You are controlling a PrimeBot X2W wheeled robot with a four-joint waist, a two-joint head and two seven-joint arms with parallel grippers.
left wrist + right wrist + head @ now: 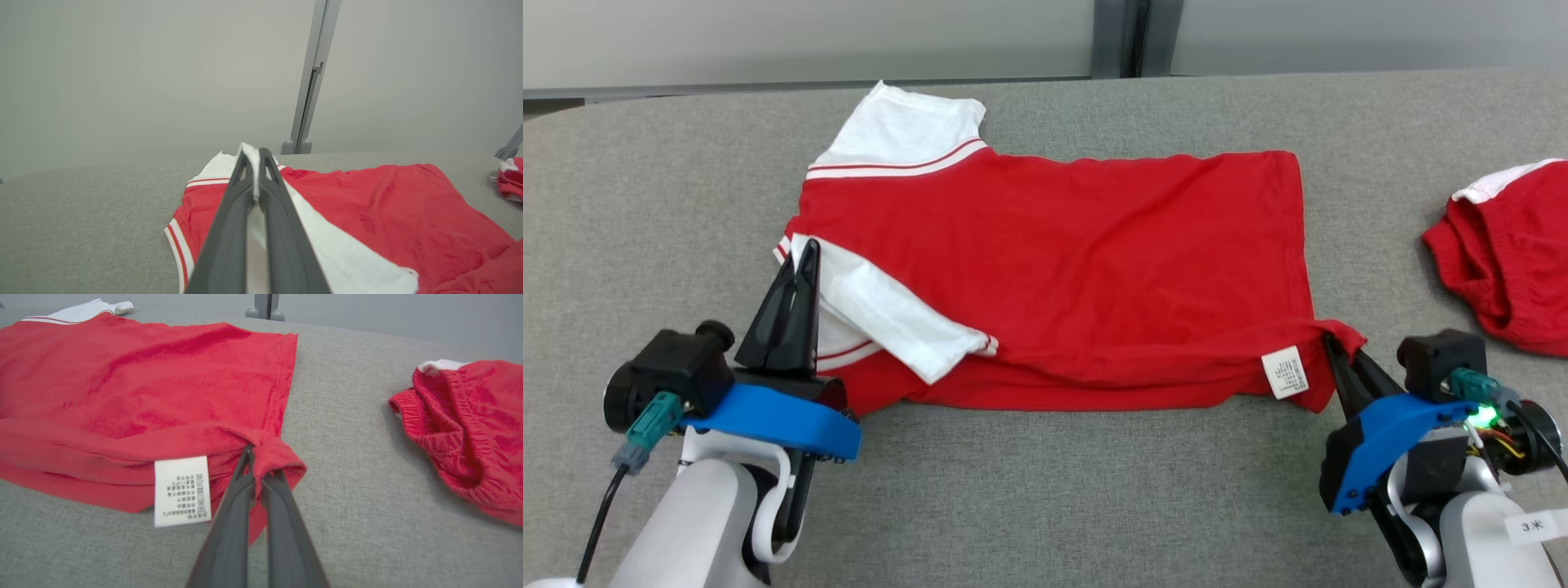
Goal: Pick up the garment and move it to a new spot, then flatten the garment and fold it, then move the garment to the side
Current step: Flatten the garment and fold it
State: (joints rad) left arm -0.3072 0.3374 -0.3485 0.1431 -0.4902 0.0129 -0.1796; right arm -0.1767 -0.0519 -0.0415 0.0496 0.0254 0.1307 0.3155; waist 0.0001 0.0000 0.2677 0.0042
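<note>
The garment [1062,269] is a red T-shirt with white, red-striped sleeves, lying across the grey table with its near long edge folded up over itself. My left gripper [805,249] is shut on the white sleeve at the shirt's left end; white cloth [254,163] shows pinched between the fingers. My right gripper [1331,341] is shut on the red hem corner [267,457] at the shirt's right end, next to a white care label [182,491]. The far sleeve [907,131] lies flat at the back left.
A second red garment [1507,253] with white trim lies bunched at the table's right edge, also seen as the bunched red cloth [470,428]. Grey padded table [1045,490] stretches in front of the shirt. A pale wall with a metal post [312,77] stands behind.
</note>
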